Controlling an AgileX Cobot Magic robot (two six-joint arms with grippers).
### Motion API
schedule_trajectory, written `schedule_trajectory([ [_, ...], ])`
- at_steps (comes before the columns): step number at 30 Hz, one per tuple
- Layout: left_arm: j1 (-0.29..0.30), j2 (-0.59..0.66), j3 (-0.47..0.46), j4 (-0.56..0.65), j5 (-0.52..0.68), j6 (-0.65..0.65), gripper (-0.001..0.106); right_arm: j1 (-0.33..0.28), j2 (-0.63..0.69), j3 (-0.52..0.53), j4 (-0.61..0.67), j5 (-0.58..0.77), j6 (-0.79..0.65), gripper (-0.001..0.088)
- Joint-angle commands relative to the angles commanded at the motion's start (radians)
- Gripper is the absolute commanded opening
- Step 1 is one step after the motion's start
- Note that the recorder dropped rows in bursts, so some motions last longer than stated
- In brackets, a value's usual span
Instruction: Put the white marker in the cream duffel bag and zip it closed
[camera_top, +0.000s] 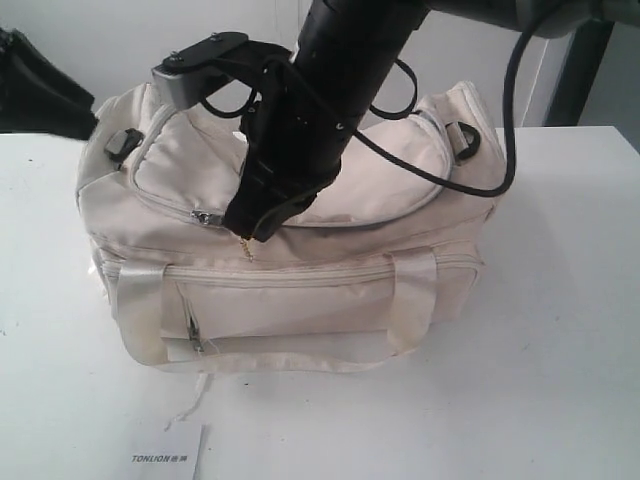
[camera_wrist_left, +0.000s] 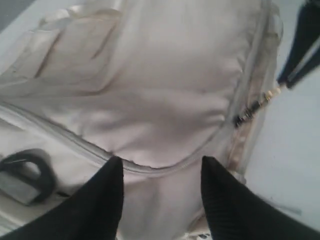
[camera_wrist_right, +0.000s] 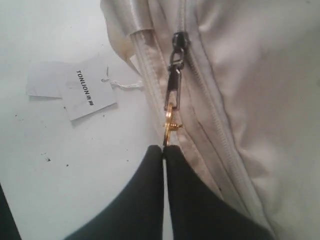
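The cream duffel bag (camera_top: 300, 300) stands on the white table with its curved top zipper (camera_top: 160, 205) running round the lid. My right gripper (camera_top: 255, 232) reaches over the bag and is shut on the gold chain pull (camera_wrist_right: 170, 125), which hangs from the dark zipper slider (camera_wrist_right: 177, 40) at the bag's front left. Above the bag's top panel (camera_wrist_left: 165, 75) my left gripper (camera_wrist_left: 161, 162) is open with nothing between its fingers, over the zipper seam. The right gripper's fingers (camera_wrist_left: 300, 45) and the chain (camera_wrist_left: 255, 105) also show there. The white marker is not in view.
A white "TONLION" card (camera_top: 165, 458) (camera_wrist_right: 90, 92) lies on the table in front of the bag, tied to it by a thread. Black end rings (camera_top: 465, 140) (camera_wrist_left: 30, 172) sit at the bag's ends. A dark object (camera_top: 30, 90) stands at the back right.
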Motion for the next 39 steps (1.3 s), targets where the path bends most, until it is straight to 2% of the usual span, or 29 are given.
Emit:
schedule_trajectory([
  [4, -0.043, -0.016, 0.084, 0.005, -0.091, 0.053, 0.059, -0.002, 0.0, 0.0, 0.008, 0.0, 0.0, 0.0],
  [11, -0.045, -0.048, 0.129, -0.011, -0.133, 0.079, 0.063, -0.002, 0.002, 0.0, 0.048, 0.0, 0.0, 0.0],
  [18, -0.045, -0.05, 0.143, -0.12, -0.129, 0.267, 0.063, -0.002, 0.004, 0.0, 0.052, 0.0, 0.0, 0.0],
  [25, -0.045, -0.05, 0.222, -0.223, -0.127, 0.535, 0.063, -0.002, 0.004, 0.0, 0.052, 0.0, 0.0, 0.0],
  [32, -0.045, -0.045, 0.267, -0.352, -0.144, 0.741, 0.063, -0.002, 0.004, 0.0, 0.052, 0.0, 0.0, 0.0],
  [39, -0.045, -0.007, 0.294, -0.366, -0.204, 0.749, 0.061, -0.002, 0.004, 0.0, 0.056, 0.0, 0.0, 0.0],
])
